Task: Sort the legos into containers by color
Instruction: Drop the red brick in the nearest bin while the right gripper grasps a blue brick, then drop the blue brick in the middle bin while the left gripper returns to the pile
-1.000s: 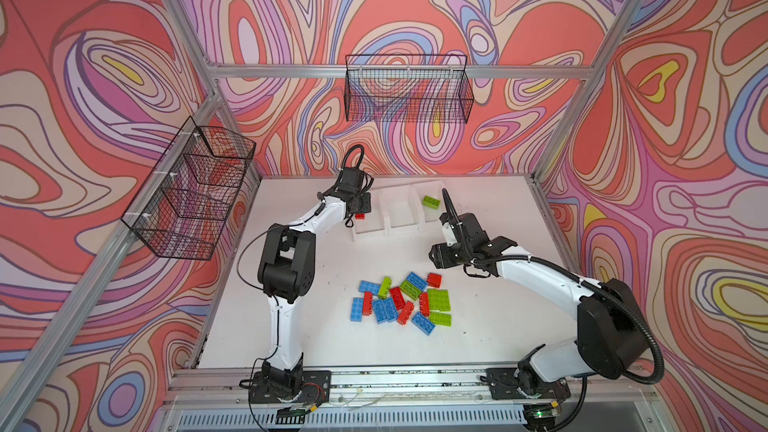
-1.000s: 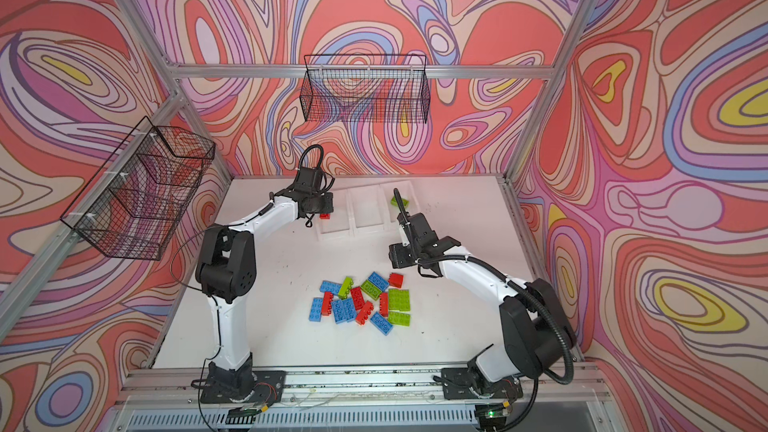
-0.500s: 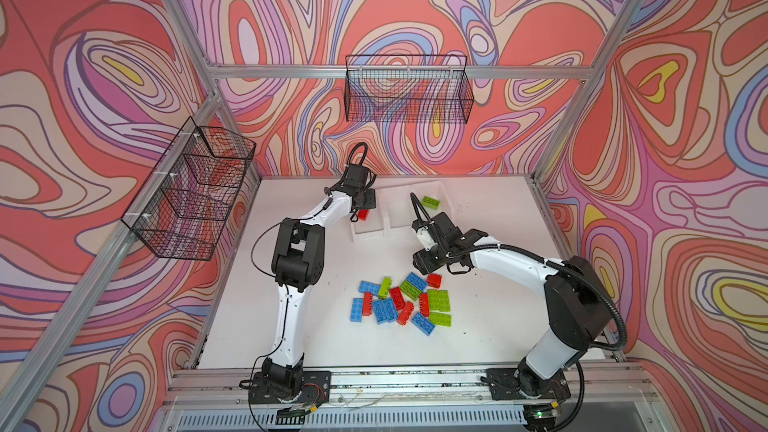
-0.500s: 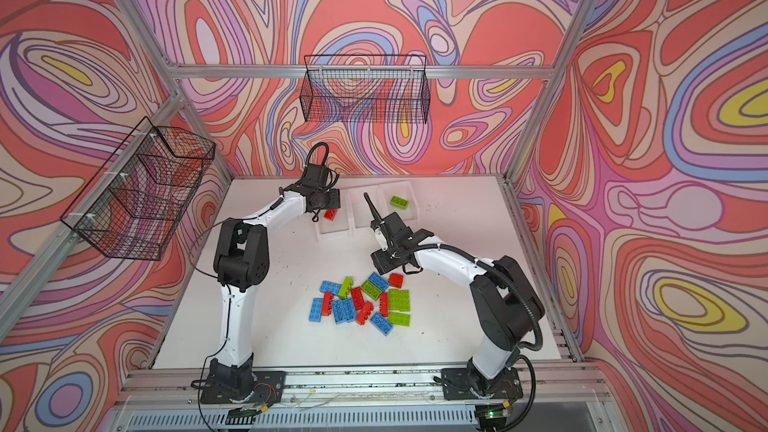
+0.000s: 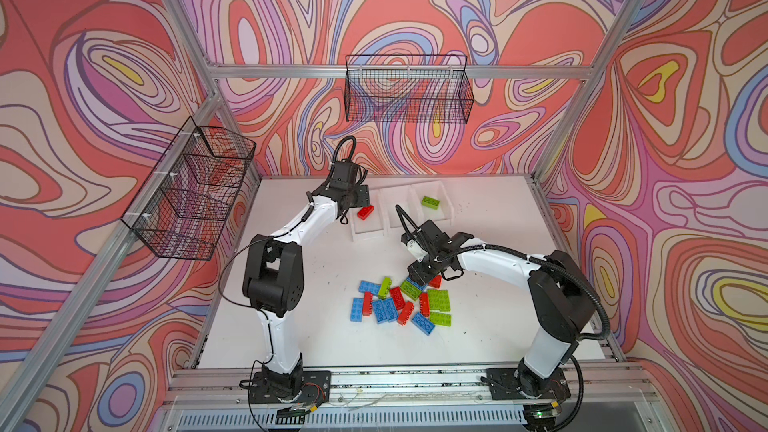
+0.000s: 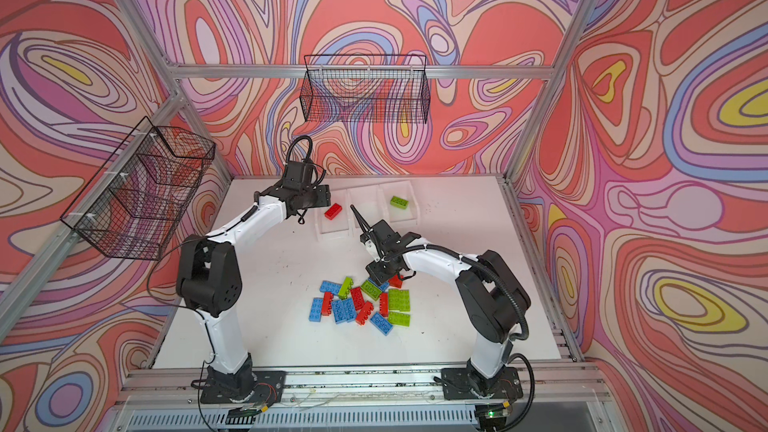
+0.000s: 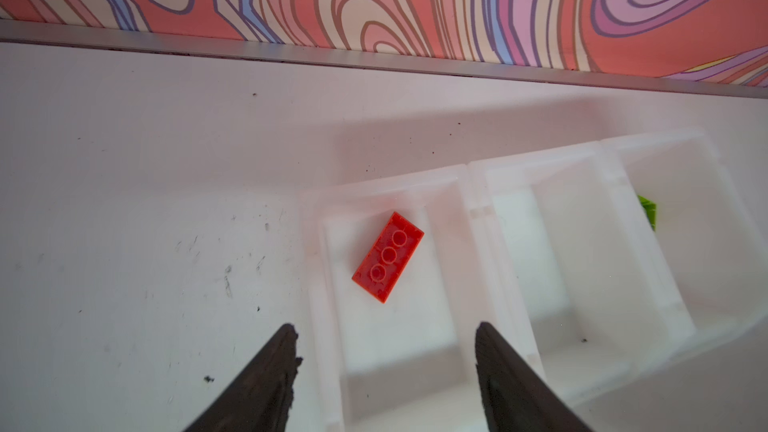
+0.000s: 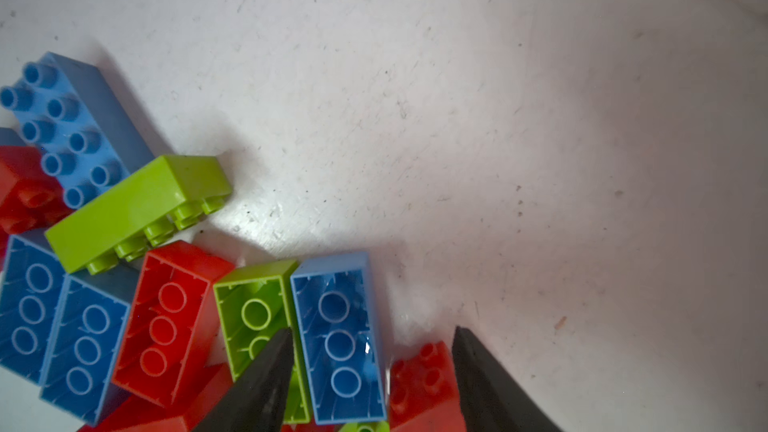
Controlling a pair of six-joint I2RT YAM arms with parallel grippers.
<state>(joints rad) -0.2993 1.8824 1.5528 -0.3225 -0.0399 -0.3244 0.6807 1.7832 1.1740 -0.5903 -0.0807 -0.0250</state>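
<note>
Both grippers open; most bricks unsorted.
In both top views, the pile of bricks (image 5: 401, 305) lies lower centre on the table (image 5: 324, 326). The bins (image 5: 370, 236) at upper centre hold one red brick (image 5: 365, 212) and one green brick (image 5: 431, 201). Left wrist view: left gripper (image 7: 384, 330) fingers wide, holding nothing, over the red brick's bin. Right wrist view: right gripper (image 8: 372, 332) fingers wide, straddling a blue brick (image 8: 340, 338).

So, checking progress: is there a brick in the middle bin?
No, the middle bin is bare inside; only its neighbours hold a red brick and a green brick.
</note>
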